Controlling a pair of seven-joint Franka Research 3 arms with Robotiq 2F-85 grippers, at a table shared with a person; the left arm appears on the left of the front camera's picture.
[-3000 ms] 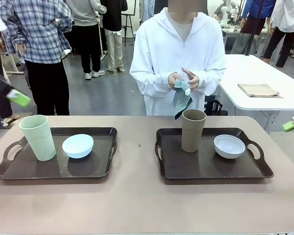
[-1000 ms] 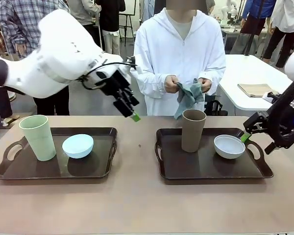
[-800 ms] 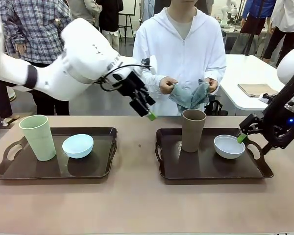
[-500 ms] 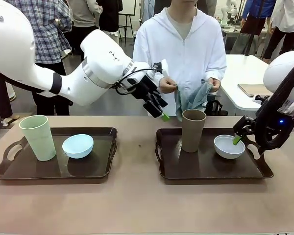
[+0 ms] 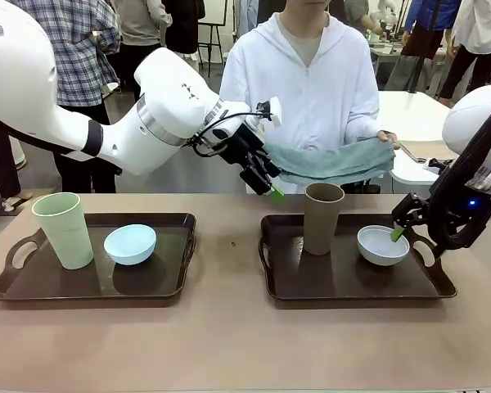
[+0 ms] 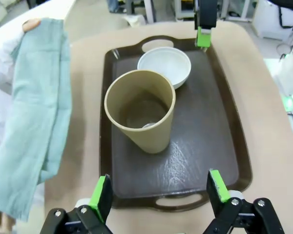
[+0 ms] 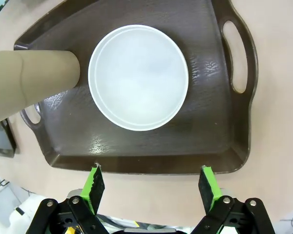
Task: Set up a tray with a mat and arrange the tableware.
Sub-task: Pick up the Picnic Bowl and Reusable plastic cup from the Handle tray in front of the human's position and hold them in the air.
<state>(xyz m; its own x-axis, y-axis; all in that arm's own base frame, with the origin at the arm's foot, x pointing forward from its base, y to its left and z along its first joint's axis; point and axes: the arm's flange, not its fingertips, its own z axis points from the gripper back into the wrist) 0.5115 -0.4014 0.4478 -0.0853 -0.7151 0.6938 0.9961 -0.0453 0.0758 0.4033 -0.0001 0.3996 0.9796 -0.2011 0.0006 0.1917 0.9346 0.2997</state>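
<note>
A person across the table holds a grey-green mat (image 5: 327,162) spread wide between both hands, above the right brown tray (image 5: 356,282). On that tray stand a tan cup (image 5: 322,217) and a white bowl (image 5: 383,244). The left brown tray (image 5: 90,282) carries a pale green cup (image 5: 63,229) and a light blue bowl (image 5: 130,243). My left gripper (image 5: 270,187) hangs open just left of the tan cup (image 6: 139,117), beside the mat (image 6: 34,117). My right gripper (image 5: 399,229) is open right above the white bowl (image 7: 138,77). Both grippers (image 6: 161,192) (image 7: 151,183) are empty.
A strip of bare tabletop (image 5: 229,246) separates the two trays, and more lies in front of them. A white table (image 5: 425,115) stands behind at the right. Other people stand behind at the left.
The person has unfolded the mat and stretched it out between both hands. My left gripper has moved right toward the tan cup. My right gripper has closed in over the white bowl.
</note>
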